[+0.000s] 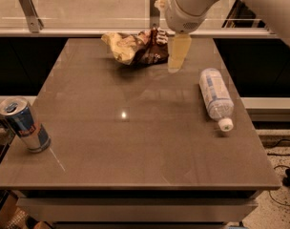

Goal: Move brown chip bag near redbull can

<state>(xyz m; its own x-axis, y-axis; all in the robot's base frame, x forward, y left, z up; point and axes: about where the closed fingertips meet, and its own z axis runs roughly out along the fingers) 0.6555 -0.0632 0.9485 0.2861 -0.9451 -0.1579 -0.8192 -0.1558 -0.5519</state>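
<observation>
The brown chip bag (135,47) lay at the far edge of the table (135,147). My gripper (177,56) hung just beside its right end, well above the tabletop. I could not tell whether it touched the bag, nor how my jaws stood. The bag was crumpled foil, dark brown in the middle and pale tan at its left end, puffed and creased. I judged it light, soft and slippery, likely to crush or slide rather than resist, so a pinch on 1 raised fold near the dark middle looked safest. The redbull can (25,124) stood upright at the near left corner, well apart from the bag. A water bottle (215,95) lay on its side at the right.
</observation>
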